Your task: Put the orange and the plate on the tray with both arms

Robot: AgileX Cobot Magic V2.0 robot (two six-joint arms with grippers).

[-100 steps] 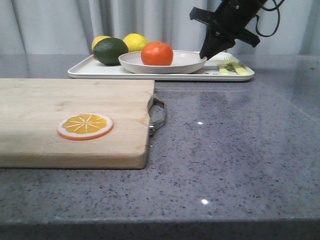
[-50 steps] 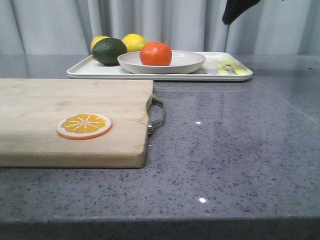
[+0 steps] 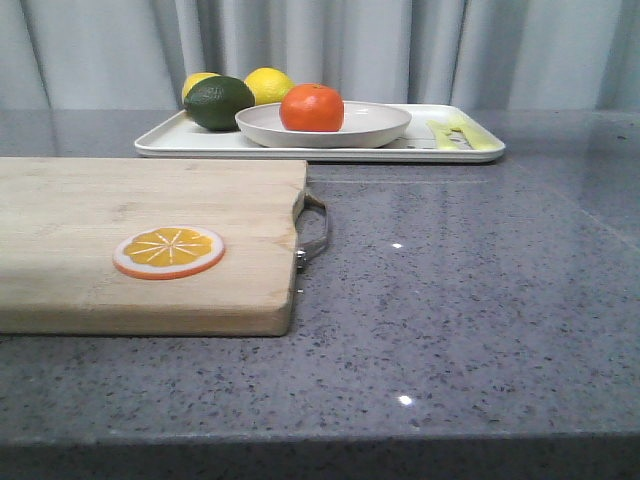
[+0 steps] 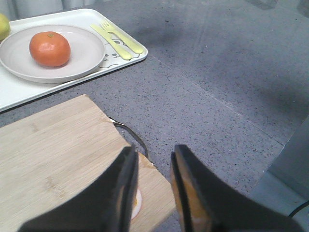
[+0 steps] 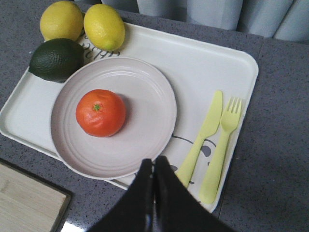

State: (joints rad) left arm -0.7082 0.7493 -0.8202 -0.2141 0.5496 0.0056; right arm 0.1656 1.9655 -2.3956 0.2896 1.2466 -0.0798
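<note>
The orange (image 4: 49, 48) is seen on the plate (image 4: 87, 53), which rests on the tray (image 4: 29, 92). The left gripper (image 4: 153, 159), slightly parted, is held above the wooden cutting board (image 4: 58, 154).

The surface (image 3: 480, 300) is a grey speckled stone-like top with a polished finish, filling the whole foreground of the front view and running back to a curtain (image 3: 330, 50). Small bright glints of overhead light sit on it, one near the middle and one close to the front edge, and a faint seam line crosses it diagonally in the left wrist view. The curtain is pale grey-white fabric hanging in soft vertical folds across the full width behind the surface, with darker shading in the creases. The light is even and diffuse, casting only soft shadows. No wall, window or floor can be made out.
</note>
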